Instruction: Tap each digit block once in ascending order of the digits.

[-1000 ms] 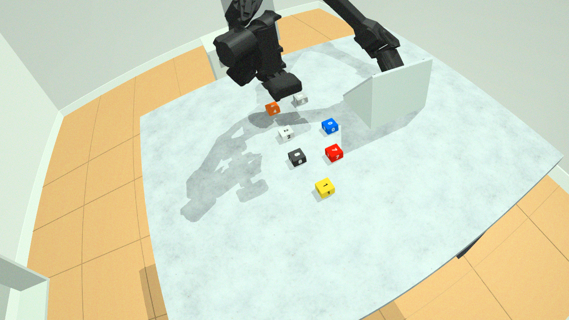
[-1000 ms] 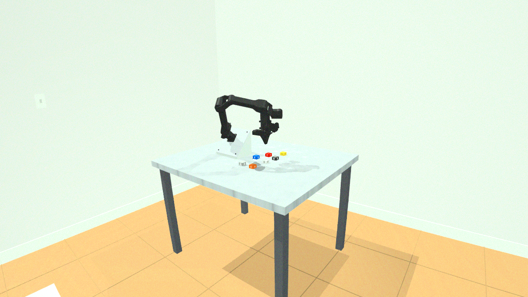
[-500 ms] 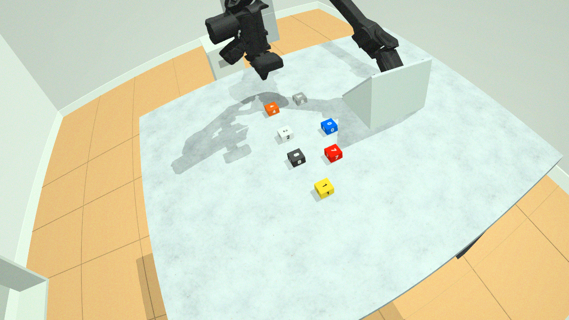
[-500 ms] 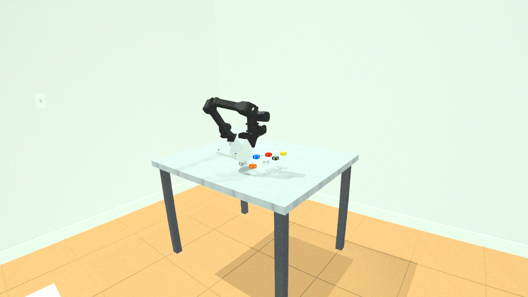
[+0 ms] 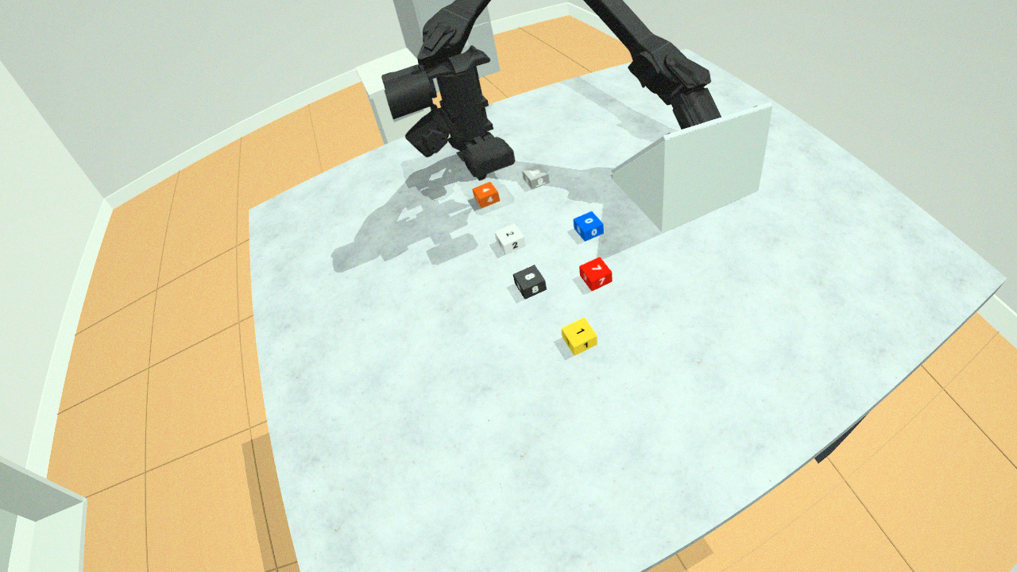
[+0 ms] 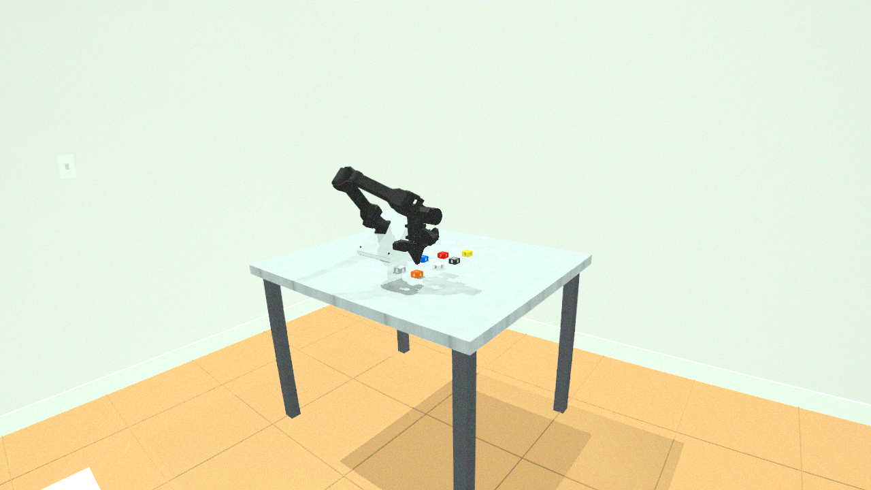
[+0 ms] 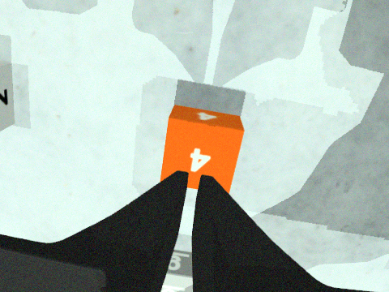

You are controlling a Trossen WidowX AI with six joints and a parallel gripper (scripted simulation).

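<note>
My gripper (image 5: 481,175) (image 6: 417,262) (image 7: 193,185) is shut and empty, its tips a narrow gap apart, just above the orange block 4 (image 5: 486,195) (image 6: 416,274) (image 7: 203,139). The grey block (image 5: 535,177) (image 6: 399,269) (image 7: 185,265) stands nearby; its digit is hard to read. The white block 2 (image 5: 509,238) (image 6: 438,267) (image 7: 6,113) is at the wrist view's left edge. The blue block 0 (image 5: 589,226) (image 6: 424,258), black block 8 (image 5: 529,282) (image 6: 454,260), red block 7 (image 5: 596,273) (image 6: 442,255) and yellow block 1 (image 5: 579,336) (image 6: 467,253) stand apart from each other.
The marble table (image 5: 427,427) (image 6: 341,286) bears the blocks. The arm's pale angular base mount (image 5: 714,170) stands beyond the blue block in the top view. The arm's shadow falls around the orange block.
</note>
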